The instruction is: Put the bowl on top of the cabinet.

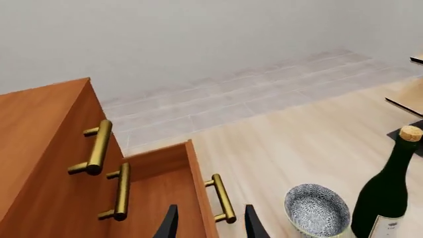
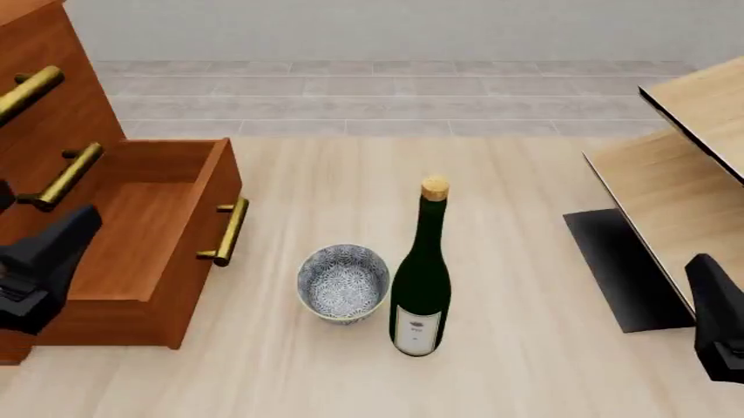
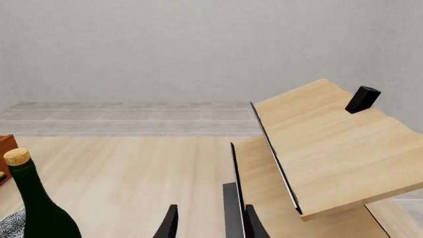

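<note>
The small speckled white bowl stands upright on the table, just left of a dark wine bottle. The reddish-brown cabinet with brass handles fills the left side, and its lower drawer is pulled out. My left gripper hovers over that drawer, to the left of the bowl. In the left wrist view its fingers are spread and hold nothing, with the bowl off to one side. My right gripper is at the near right, far from the bowl, open and empty.
Pale light-wood furniture with black edging stands at the right, with a dark base plate on the table. The bottle is almost touching the bowl. The drawer's brass handle juts toward the bowl. A small black block sits on the pale furniture.
</note>
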{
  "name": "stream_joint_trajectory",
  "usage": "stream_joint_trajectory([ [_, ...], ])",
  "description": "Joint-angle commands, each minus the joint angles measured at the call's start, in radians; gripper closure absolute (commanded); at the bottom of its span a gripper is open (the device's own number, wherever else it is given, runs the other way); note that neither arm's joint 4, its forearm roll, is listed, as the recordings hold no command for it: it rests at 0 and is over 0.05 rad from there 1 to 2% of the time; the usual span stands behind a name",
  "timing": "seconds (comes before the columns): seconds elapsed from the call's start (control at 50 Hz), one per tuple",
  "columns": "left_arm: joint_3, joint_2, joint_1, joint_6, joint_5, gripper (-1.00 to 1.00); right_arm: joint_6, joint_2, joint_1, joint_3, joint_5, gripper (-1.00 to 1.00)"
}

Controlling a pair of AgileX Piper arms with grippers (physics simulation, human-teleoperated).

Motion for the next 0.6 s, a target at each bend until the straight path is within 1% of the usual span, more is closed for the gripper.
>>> stream_joint_trajectory([
  [0.02, -0.082, 0.104, -0.087, 0.038, 0.030, -1.00, 0.000, 0.000, 0.000, 0.000, 0.000, -1.00],
  [0.12, -0.100, 0.169, -0.111, 0.041, 0.031, -1.00, 0.000, 0.000, 0.000, 0.000, 0.000, -1.00],
  [0.2, -0.103, 0.190, -0.132, 0.058, 0.033, -1.00, 0.000, 0.000, 0.000, 0.000, 0.000, -1.00],
  [0.4, -0.143, 0.236, -0.182, 0.056, 0.070, -1.00, 0.000, 0.000, 0.000, 0.000, 0.000, -1.00],
  [0.42, -0.146, 0.256, -0.179, 0.071, 0.073, -1.00, 0.000, 0.000, 0.000, 0.000, 0.000, -1.00],
  [0.46, -0.149, 0.243, -0.187, 0.065, 0.074, -1.00, 0.000, 0.000, 0.000, 0.000, 0.000, -1.00],
  [0.58, -0.178, 0.261, -0.224, 0.066, 0.103, -1.00, 0.000, 0.000, 0.000, 0.000, 0.000, -1.00],
  [0.6, -0.177, 0.254, -0.245, 0.087, 0.103, -1.00, 0.000, 0.000, 0.000, 0.000, 0.000, -1.00],
])
